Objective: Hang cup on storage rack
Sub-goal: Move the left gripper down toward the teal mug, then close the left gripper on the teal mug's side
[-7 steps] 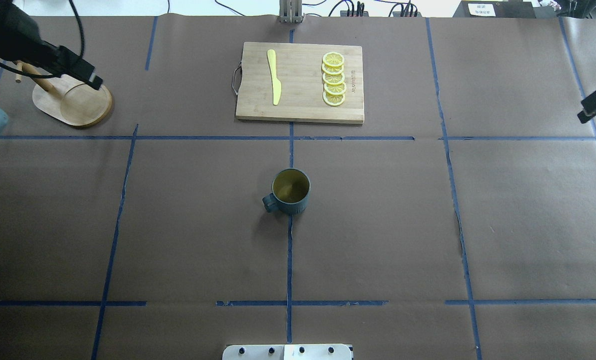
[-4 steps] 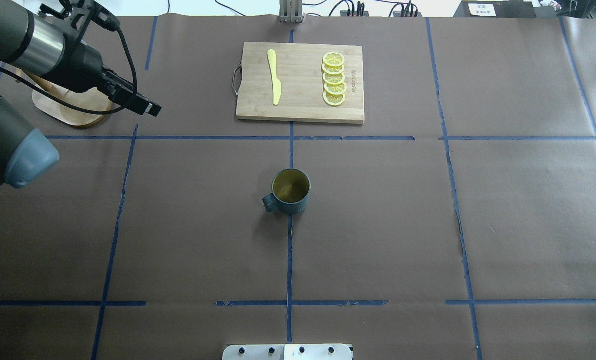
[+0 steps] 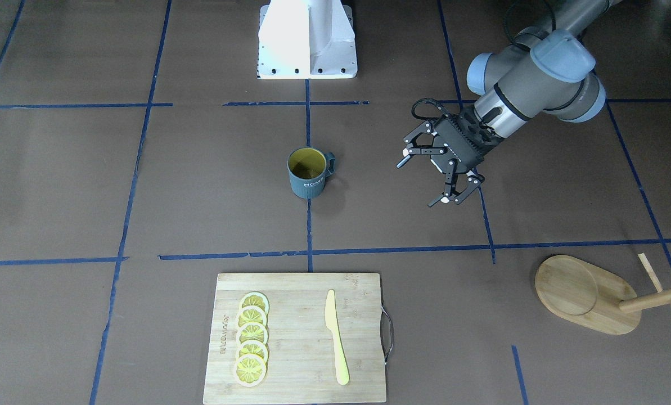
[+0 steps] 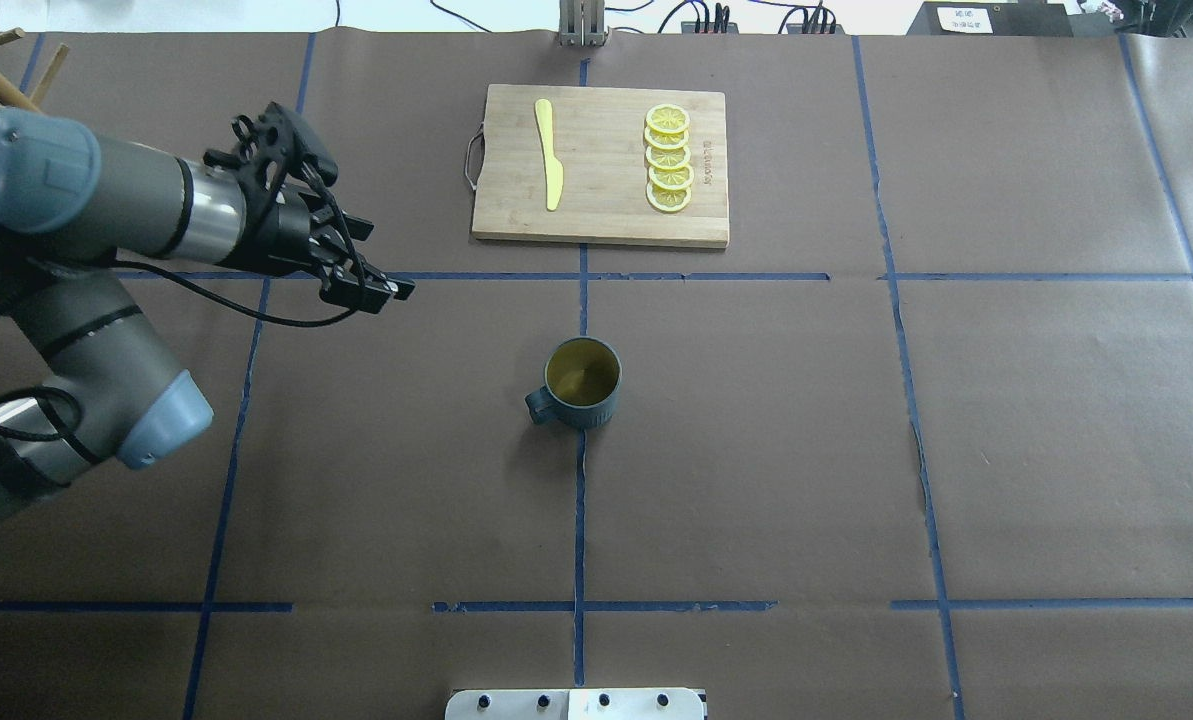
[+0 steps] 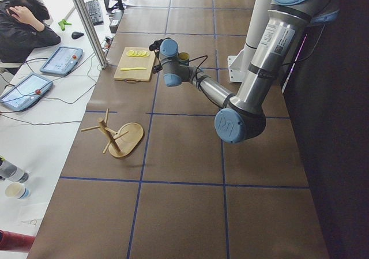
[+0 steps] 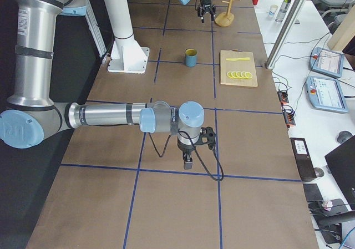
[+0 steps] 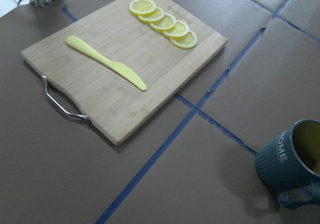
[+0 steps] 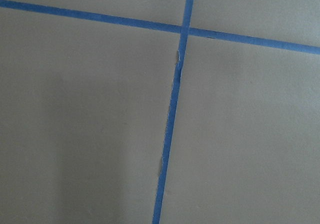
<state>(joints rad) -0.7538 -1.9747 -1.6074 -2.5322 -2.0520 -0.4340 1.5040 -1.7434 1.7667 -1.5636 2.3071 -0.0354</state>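
Cup (image 4: 582, 383) upright at the centre of the table (image 4: 1056, 450), on a blue tape line, handle toward the robot's left. One bamboo storage rack (image 3: 585, 292) at the far left corner, well apart from the cup. Left gripper (image 3: 425, 181) hangs above the table between the two – fingers apart, holding nothing. Right gripper (image 6: 187, 161) well above the table's right end – cannot tell if open. Beyond the cup: one cutting board (image 4: 601, 165) carrying one yellow knife (image 4: 549, 155) and five lemon slices (image 4: 669, 158) in an overlapping row.
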